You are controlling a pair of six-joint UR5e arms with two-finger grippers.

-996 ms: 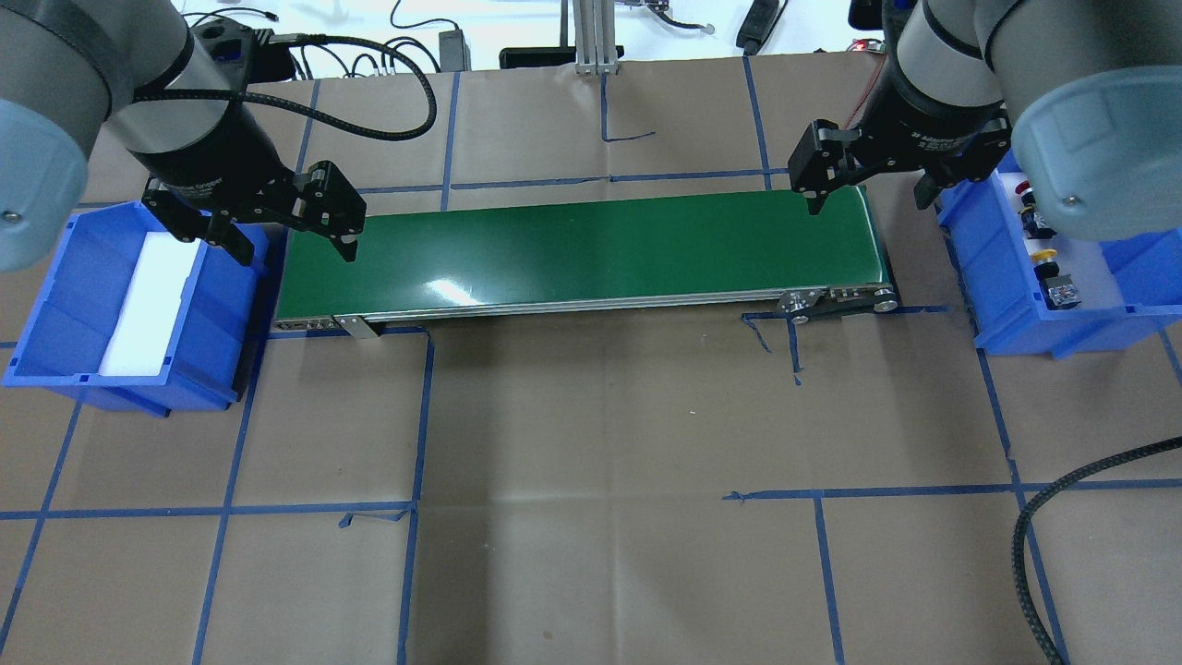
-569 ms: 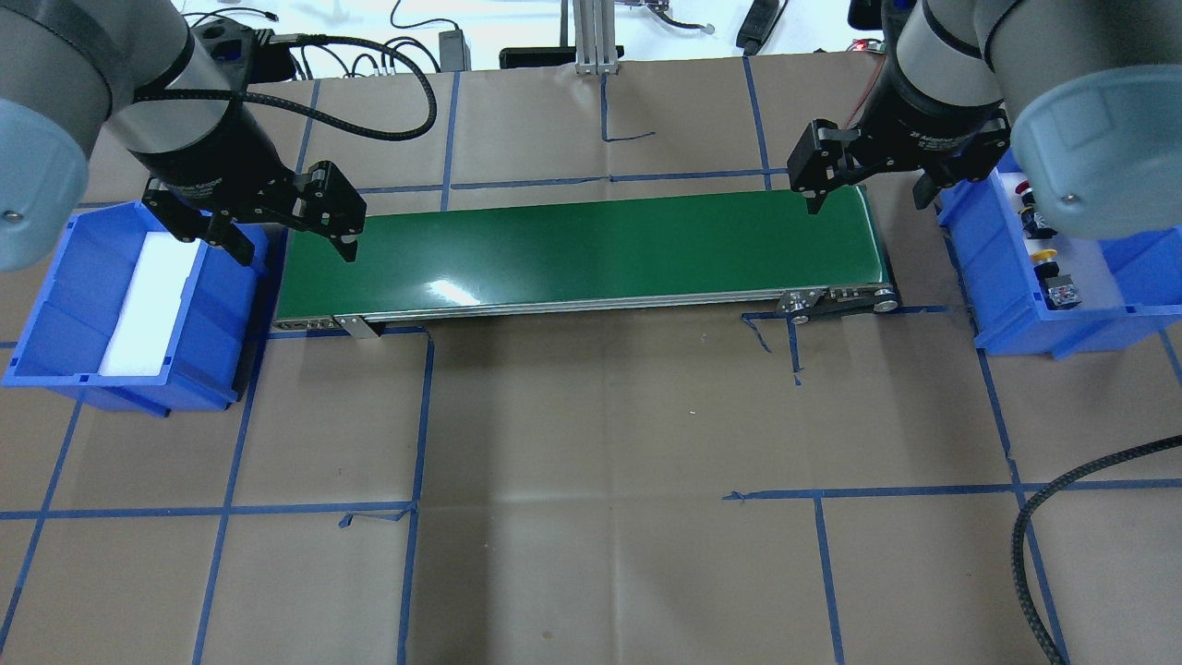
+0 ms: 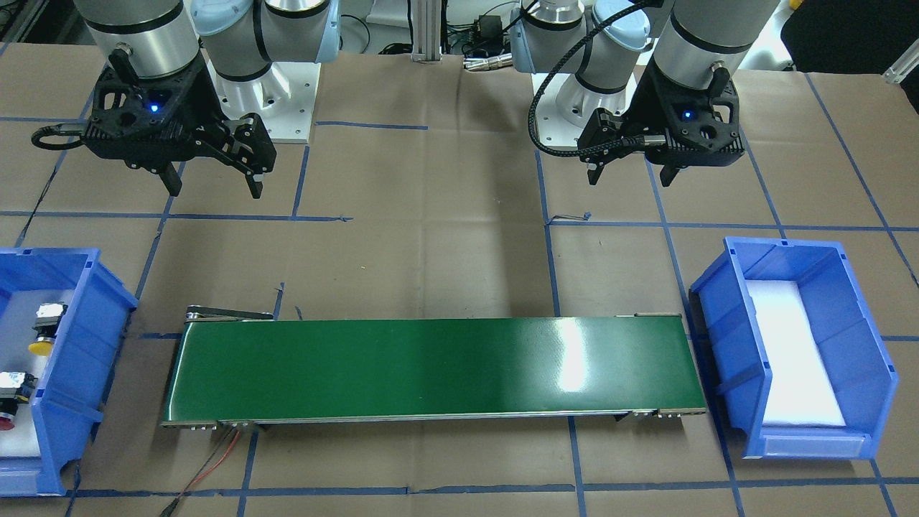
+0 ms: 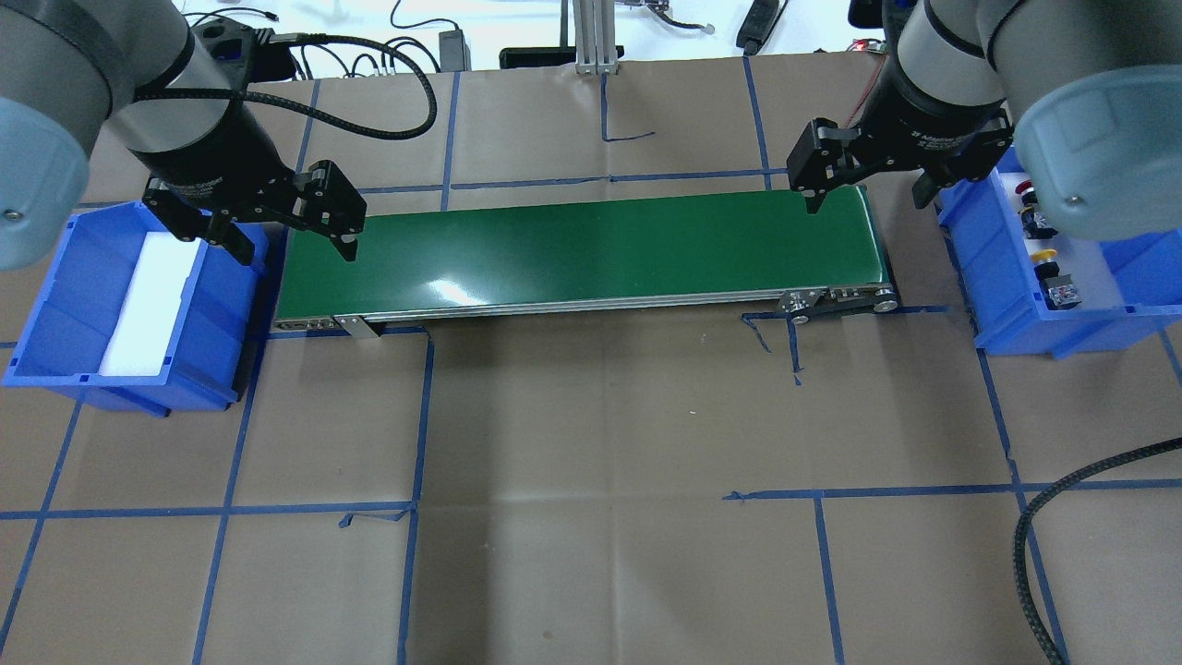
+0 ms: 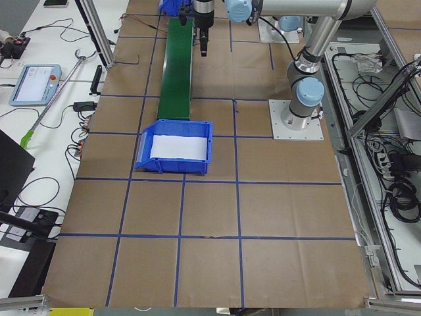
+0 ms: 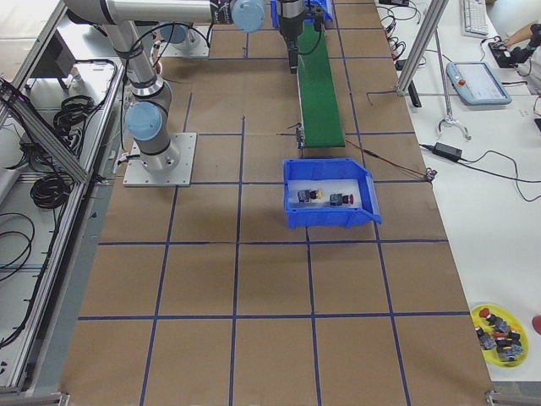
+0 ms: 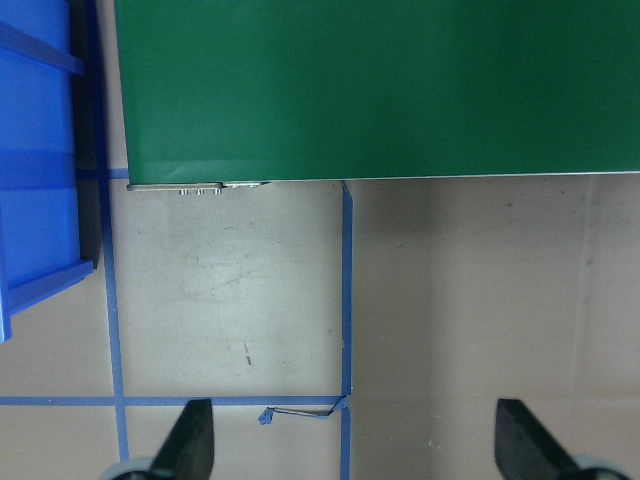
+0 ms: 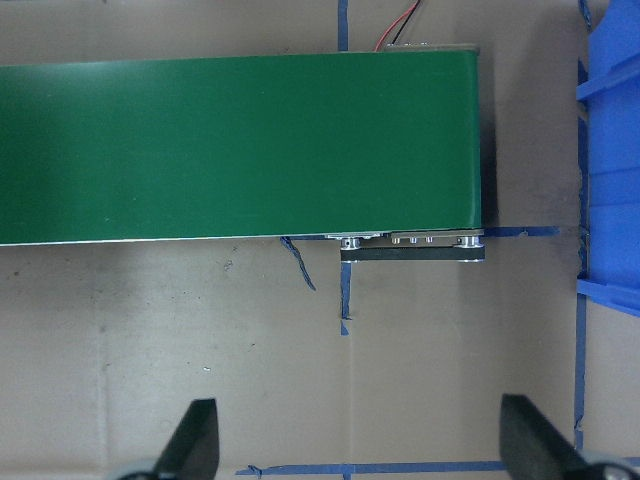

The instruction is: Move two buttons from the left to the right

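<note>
Left gripper (image 4: pixel 296 256) hangs spread wide, holding nothing, over bare table beside the green belt's (image 4: pixel 582 249) left end; right gripper (image 4: pixel 866 205), equally spread and bare, beside its right end. Yellow button (image 4: pixel 1043 257) and red button (image 4: pixel 1023 189) lie in the blue bin (image 4: pixel 1016 342) at the table's (image 4: pixel 591 554) right edge.

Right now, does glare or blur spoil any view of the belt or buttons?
Overhead exterior: small glare patch on the green belt; right arm's elbow covers part of the bin holding the buttons. Exterior front-facing: broader glare streak on the belt; buttons clear.
</note>
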